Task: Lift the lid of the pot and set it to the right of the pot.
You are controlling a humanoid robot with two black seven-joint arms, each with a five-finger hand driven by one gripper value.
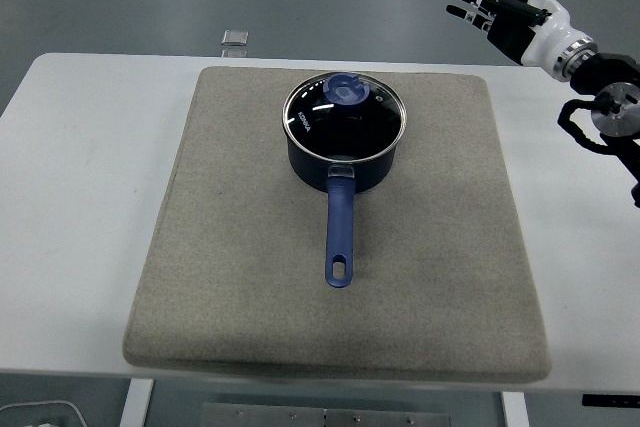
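Pot handle [339, 232] pointing near, lid [344, 106] on pot [341, 162], mat [440, 227] bare rightward

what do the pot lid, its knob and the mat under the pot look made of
Pot lid: looks like clear glass with a metal rim, since it shows glare and the dark pot interior through it. Knob: glossy blue, probably plastic. Mat: grey-beige, matte and fuzzy, likely felt or similar fabric.
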